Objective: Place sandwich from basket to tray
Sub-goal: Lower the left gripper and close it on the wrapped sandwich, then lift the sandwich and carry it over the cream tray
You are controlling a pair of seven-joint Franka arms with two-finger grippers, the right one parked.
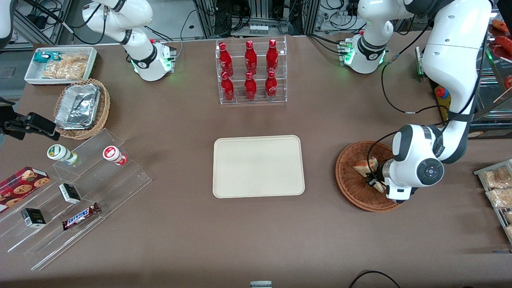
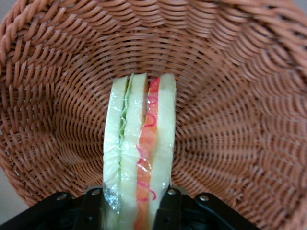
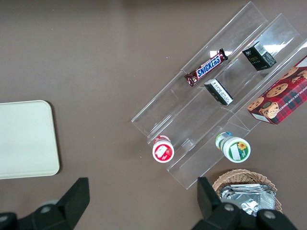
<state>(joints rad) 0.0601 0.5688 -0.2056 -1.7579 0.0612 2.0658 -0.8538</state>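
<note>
Wicker basket [image 1: 354, 182], right of frame, holds sandwich [image 2: 139, 153] w/ gripper [image 1: 376, 181] clenched on it. Cream tray [image 1: 258, 166] at center sits bare on brown table [image 1: 256, 240]

We take the tray [image 1: 258, 166] as our landmark at the table's middle. Toward the working arm's end from it, well apart, sits the basket [image 1: 352, 180] with the sandwich [image 1: 366, 166] inside. The gripper [image 1: 375, 181] is down in the basket, right at the sandwich's nearer edge; it seems to touch the wedge, though the wrist hides the contact. Farther from the camera than the tray stands a rack of red bottles [image 1: 251, 72].
</note>
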